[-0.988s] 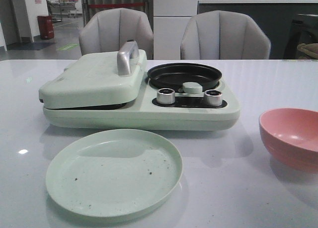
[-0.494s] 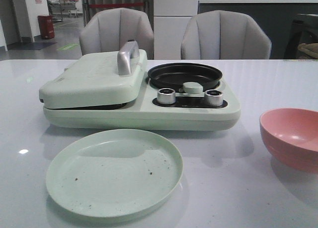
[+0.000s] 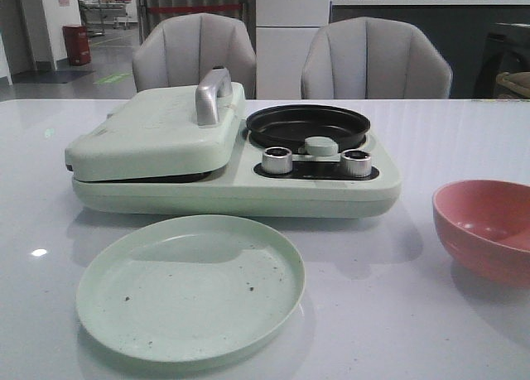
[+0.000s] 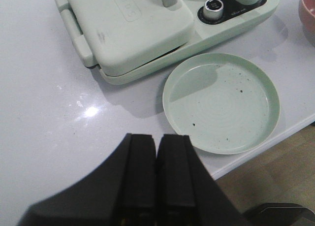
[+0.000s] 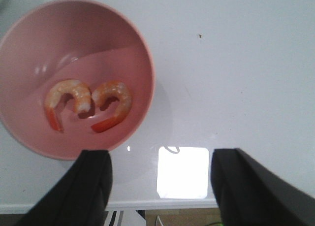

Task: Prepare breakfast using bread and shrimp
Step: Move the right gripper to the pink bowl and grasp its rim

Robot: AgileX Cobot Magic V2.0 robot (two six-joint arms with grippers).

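Note:
Two pinkish-orange shrimp (image 5: 88, 105) lie in the pink bowl (image 5: 29, 44), which stands at the table's right edge (image 3: 489, 231). My right gripper (image 5: 162, 159) is open and empty above the table's front edge, beside the bowl. My left gripper (image 4: 156, 147) is nearly shut above the table's front left, near the pale green plate (image 4: 221, 100). The plate (image 3: 190, 285) holds only crumbs. The bread is hidden; the pale green breakfast maker (image 3: 232, 161) has its lid (image 3: 157, 132) closed. No gripper shows in the front view.
The maker's black round pan (image 3: 308, 125) sits at its right, above two silver knobs (image 3: 277, 160). Two grey chairs (image 3: 195, 53) stand behind the table. The table's front edge runs close under both grippers (image 5: 162, 204).

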